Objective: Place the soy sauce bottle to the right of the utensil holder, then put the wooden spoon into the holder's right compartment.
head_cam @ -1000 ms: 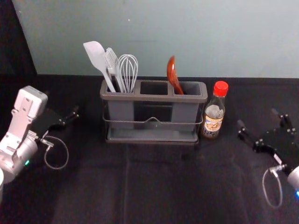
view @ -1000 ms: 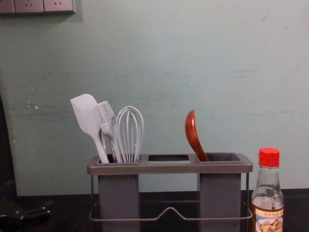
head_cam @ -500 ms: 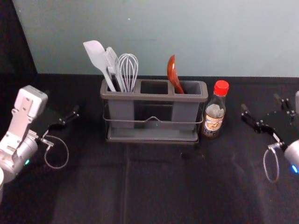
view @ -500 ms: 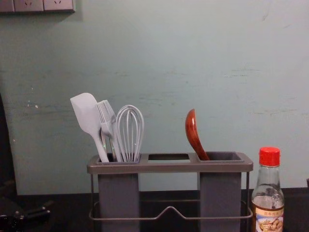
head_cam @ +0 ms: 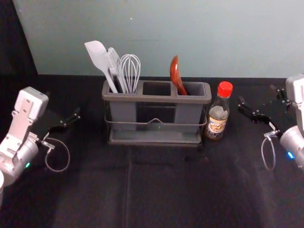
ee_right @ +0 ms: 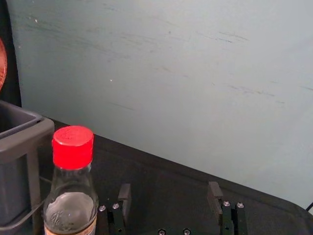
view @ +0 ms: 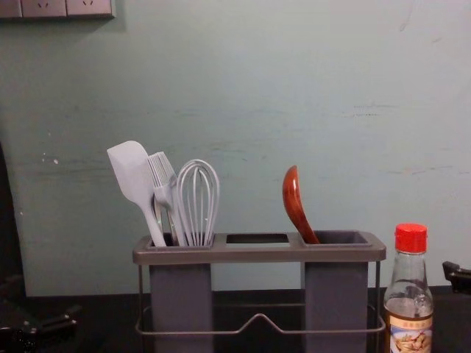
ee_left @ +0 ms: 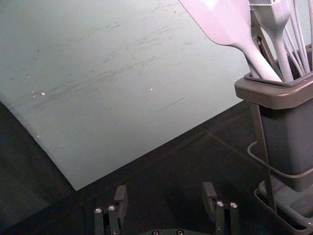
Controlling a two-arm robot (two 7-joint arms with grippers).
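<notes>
Noting head view: R claw point(head_cam: 257, 94) sits right of upright soy btl point(head_cam: 218, 114), which stands beside holder point(head_cam: 156, 99); farther left of claw, wooden spoon point(head_cam: 175, 75) leans in holder's R compt; L claw point(head_cam: 62, 103) idle, left of holder. R wrist view: R claw open, btl outside its spread fingers. Chest view: btl left of R claw's fingertip point(view: 456, 274).

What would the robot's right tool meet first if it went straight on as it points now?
Probably the back wall: the right tool, right of the soy sauce bottle, seems to point past it, though depth is unclear.
</notes>
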